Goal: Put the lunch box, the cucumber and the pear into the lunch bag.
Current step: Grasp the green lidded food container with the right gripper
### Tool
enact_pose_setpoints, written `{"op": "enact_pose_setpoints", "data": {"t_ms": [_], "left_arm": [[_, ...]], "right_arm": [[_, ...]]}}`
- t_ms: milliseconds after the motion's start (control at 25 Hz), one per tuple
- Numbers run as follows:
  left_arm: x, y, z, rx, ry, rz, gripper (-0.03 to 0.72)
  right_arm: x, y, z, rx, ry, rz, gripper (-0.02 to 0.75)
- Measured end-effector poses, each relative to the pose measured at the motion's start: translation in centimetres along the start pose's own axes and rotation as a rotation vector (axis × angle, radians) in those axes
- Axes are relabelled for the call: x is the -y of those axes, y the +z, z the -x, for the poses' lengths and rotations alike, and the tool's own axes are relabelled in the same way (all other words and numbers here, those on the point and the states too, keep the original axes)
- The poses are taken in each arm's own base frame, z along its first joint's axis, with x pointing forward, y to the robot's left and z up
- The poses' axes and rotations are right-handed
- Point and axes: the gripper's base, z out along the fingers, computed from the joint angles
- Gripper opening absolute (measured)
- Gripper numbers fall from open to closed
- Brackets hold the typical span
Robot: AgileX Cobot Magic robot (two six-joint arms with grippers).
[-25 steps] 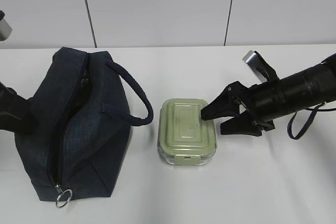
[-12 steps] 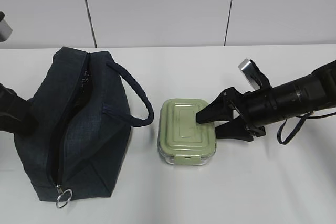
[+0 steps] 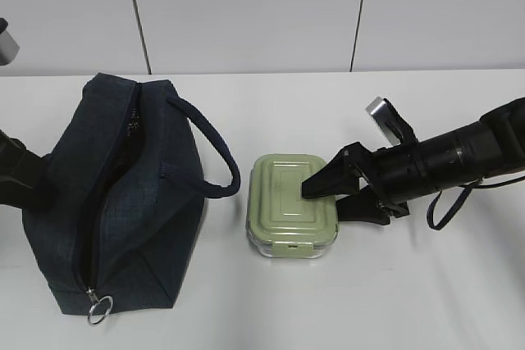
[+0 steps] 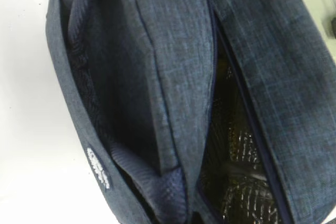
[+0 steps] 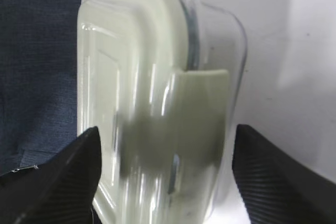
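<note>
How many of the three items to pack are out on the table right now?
1: the lunch box, right of the lunch bag. No cucumber or pear shows; the bag's dark inside may hide them.

The right arm [image 3: 459,157] is showing a black, ribbed, tube-like body. A thin black cable [image 3: 447,202] is hanging in a loop under it. The right gripper [image 3: 324,196] is having black wedge-shaped fingers [image 5: 50,182] with fine ridges.

One lunch bag [image 3: 123,202], one lunch box [image 3: 291,206]
</note>
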Motion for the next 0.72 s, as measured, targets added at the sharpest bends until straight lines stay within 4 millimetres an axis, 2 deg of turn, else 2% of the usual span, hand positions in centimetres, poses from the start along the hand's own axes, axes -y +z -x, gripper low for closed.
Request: {"op": "enact_pose_setpoints", "data": {"t_ms": [160, 360, 720], "left_arm": [[0.00, 0.00, 0.00, 0.000, 0.000, 0.000, 0.002], [0.00, 0.00, -0.01, -0.001, 0.000, 0.000, 0.002], [0.01, 0.00, -0.03, -0.003, 0.000, -0.001, 0.002]], "right_arm": [[0.00, 0.26, -0.02, 0.002, -0.004, -0.012, 0.580], [-0.01, 0.24, 0.14, 0.010, -0.005, -0.015, 0.396], [-0.69, -0.32, 0.09, -0.010, -0.040, -0.005, 0.378]]}}
